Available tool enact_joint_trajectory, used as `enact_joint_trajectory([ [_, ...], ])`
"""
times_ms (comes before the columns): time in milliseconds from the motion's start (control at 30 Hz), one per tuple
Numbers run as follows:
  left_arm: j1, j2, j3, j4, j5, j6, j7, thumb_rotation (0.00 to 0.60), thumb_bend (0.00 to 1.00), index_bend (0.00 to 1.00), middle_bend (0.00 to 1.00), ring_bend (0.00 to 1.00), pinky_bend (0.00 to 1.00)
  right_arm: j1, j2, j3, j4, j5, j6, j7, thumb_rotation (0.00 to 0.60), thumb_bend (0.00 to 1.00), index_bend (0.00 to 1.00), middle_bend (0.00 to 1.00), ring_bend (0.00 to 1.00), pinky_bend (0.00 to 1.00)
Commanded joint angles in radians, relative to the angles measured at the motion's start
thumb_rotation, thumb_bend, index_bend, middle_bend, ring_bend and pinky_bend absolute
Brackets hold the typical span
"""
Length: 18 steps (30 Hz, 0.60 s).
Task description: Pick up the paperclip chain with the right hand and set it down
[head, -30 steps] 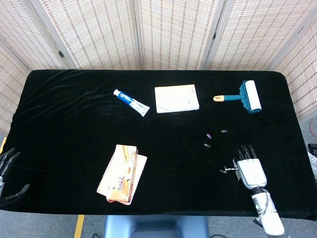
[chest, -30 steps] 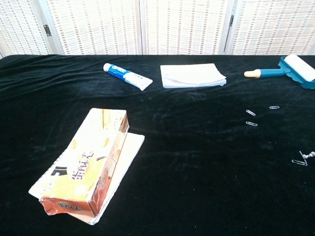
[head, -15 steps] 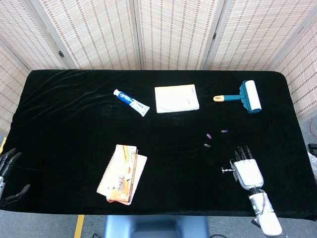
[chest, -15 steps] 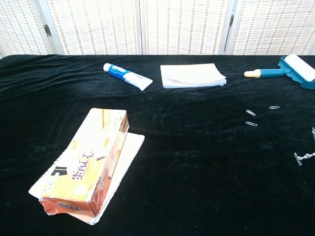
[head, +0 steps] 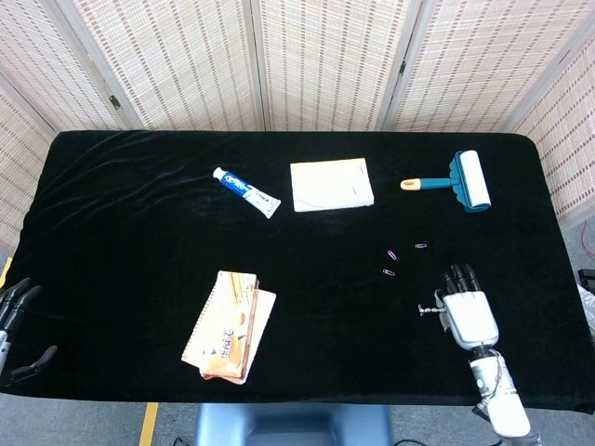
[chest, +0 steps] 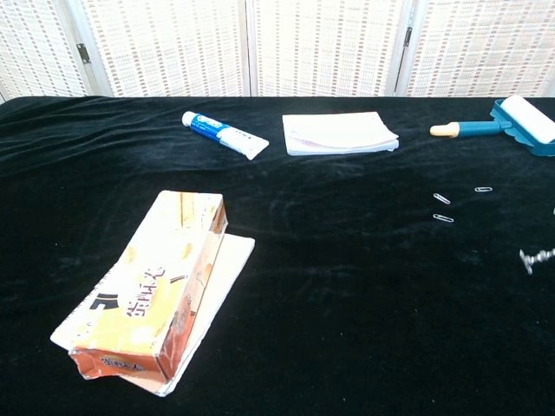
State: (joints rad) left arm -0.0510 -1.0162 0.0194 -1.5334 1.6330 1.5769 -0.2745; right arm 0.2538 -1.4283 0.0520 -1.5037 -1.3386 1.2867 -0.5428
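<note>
Near the right front edge of the table, hovering palm down: right hand, dark fingers pointing away, paperclip chain held at its thumb side and sticking out leftward. Seen from the chest only as a short silvery chain end at the right border, hand itself outside that view.

Just ahead and left of the hand: three loose clips lying apart on the cloth, two of them silvery in the chest view, colours too small to tell surely. Farther ahead, slightly right: lint roller, teal frame, white roll, yellow-tipped handle. Ahead and left: white notepad, then toothpaste, blue and white, print too small to read. Well left of the hand: orange-and-cream box resting on a white spiral notebook. Readable only from the chest: bold dark Chinese characters along the top of the box, plus a torn, crumpled near end.

Far left at the table's front corner, head view only: left hand, dark fingers spread, holding nothing.

Underfoot: black velvety cloth, rumpled toward the far left, showing faint rub marks. Behind: folding screens of pale woven panels in light frames. Below the front edge: a strip of grey floor with a yellow line.
</note>
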Motion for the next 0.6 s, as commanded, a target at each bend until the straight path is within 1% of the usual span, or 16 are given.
enact_joint_trajectory([
  [33,-0.001,-0.001,0.000,-0.003,-0.001,-0.003,0.005,0.600,0.32,0.00,0.00,0.01,0.00,0.020,0.009,0.033,-0.010,0.022,-0.011,-0.001,0.600,0.45,0.93,0.21,0.05,0.00],
  [167,0.000,0.000,-0.001,-0.002,-0.005,-0.001,0.001,0.600,0.32,0.00,0.00,0.01,0.00,0.054,0.012,0.078,-0.024,0.081,-0.048,-0.021,0.600,0.45,0.93,0.21,0.05,0.00],
  [333,0.003,0.005,-0.002,0.003,-0.005,0.005,-0.017,0.600,0.32,0.00,0.00,0.01,0.00,0.100,-0.003,0.123,-0.020,0.162,-0.093,-0.072,0.600,0.45,0.93,0.21,0.05,0.00],
  [600,0.006,0.009,-0.002,0.011,-0.007,0.009,-0.037,0.600,0.32,0.00,0.00,0.01,0.00,0.170,-0.061,0.147,0.008,0.223,-0.128,-0.150,0.600,0.45,0.93,0.21,0.05,0.00],
])
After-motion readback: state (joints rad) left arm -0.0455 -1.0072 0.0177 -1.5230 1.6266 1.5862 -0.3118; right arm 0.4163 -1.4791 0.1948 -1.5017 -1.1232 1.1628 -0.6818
